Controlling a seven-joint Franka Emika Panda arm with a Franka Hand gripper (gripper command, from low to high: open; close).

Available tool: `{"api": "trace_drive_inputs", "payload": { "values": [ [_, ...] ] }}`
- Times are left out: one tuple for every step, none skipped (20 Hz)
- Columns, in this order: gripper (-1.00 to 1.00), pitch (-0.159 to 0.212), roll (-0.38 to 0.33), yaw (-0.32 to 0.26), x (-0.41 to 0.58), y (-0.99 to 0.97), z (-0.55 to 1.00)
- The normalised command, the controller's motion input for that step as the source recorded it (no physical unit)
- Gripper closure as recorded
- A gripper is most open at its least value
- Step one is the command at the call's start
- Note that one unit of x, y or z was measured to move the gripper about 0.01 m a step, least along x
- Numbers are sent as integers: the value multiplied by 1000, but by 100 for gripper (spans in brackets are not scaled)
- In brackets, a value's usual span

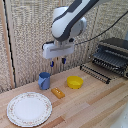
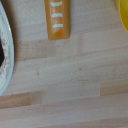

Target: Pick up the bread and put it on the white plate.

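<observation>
The loaf (image 1: 58, 92) lay flat on the wooden table (image 1: 90, 107), free of any grip, a small orange-brown piece with pale slashes showing in the wrist view (image 2: 58, 20). It sat between the blue cup (image 1: 44, 80) and the yellow bowl (image 1: 75, 82), a little nearer me than either, with bare wood around it, so I judged fingers could come down on both long sides without knocking anything. The white dish (image 1: 29, 109) waited near it, toward the exterior view's left and closer to the front edge, a short carry away. The gripper (image 1: 57, 62) hung well above the table, roughly over the bread, its two dark fingers spread apart and holding nothing. It looked to me like the approach stage, nothing grasped yet. A dark rack (image 1: 111, 60) stood well apart on the exterior view's right.
</observation>
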Motion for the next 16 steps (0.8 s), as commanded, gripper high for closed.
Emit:
{"api": "trace_drive_inputs", "payload": {
  "values": [
    [-100, 8, -18, 60, -106, 26, -514],
    [-100, 26, -17, 47, -154, 77, -463],
    [-100, 35, -20, 42, -191, 126, -437],
    [-100, 38, -24, 41, -223, 157, -423],
    [-100, 44, -32, 40, -234, 197, -423],
    [-100, 49, -33, 40, -231, 200, -417],
    [-100, 50, -35, 41, -217, 209, -423],
    [-100, 39, -31, 49, -189, 183, -446],
    [-100, 33, -31, 53, -189, 177, -454],
    [-100, 16, -47, 53, -191, 223, -460],
    [-100, 0, -63, 58, -217, 246, -486],
    [-100, 0, -74, 63, -211, 223, -494],
    [-100, 0, -72, 68, -166, 171, -503],
    [-100, 0, -65, 73, -111, 97, -526],
    [-100, -3, -54, 80, -57, 6, -526],
    [-100, -12, -36, 89, 0, 0, -500]
  ]
}}
